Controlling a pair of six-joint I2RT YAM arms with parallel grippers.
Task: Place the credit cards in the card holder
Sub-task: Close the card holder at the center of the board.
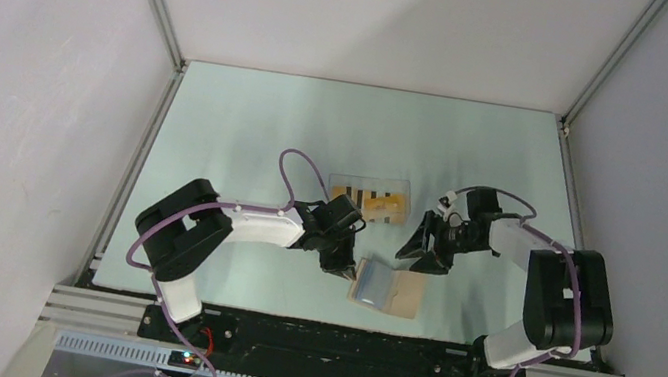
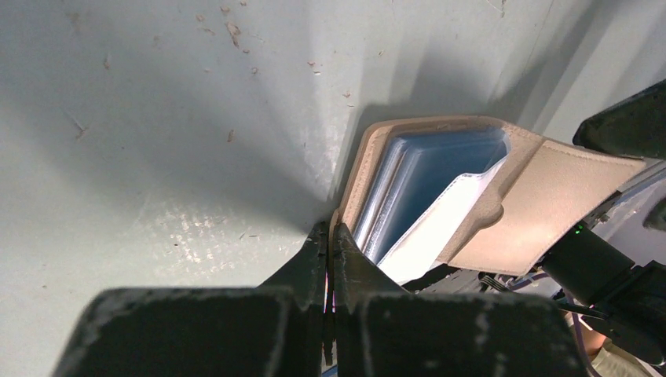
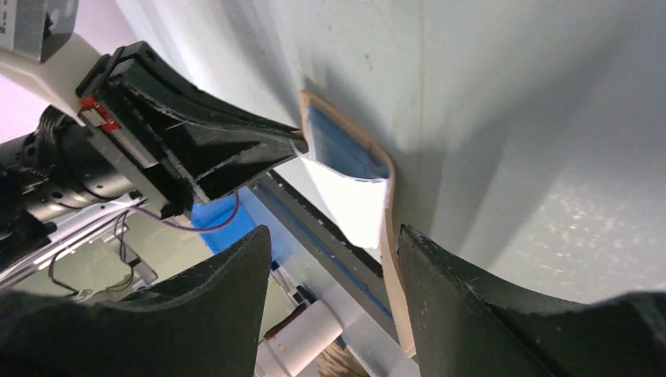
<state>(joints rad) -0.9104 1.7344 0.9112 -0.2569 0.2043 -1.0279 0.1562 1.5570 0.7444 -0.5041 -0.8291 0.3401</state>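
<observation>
The left pincer (image 2: 330, 236) was closed, pinching the open wallet (image 1: 385, 288) by its left edge. The cards (image 1: 371, 199) lay in a clear tray (image 1: 366, 182) beyond it, apart from both pincers. The right pincer (image 3: 334, 232) stood open, its jaws astride the wallet's tan cover edge and not clamped on it.

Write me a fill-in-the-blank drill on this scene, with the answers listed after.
1. The left pincer is ___ on the card holder's edge.
2. The right pincer, beside the card holder, stands ___.
3. The card holder's inner panels are ___.
4. The credit cards rest in the clear tray, farther from the robot than the ___.

Missing words: shut; open; blue; card holder.
</observation>
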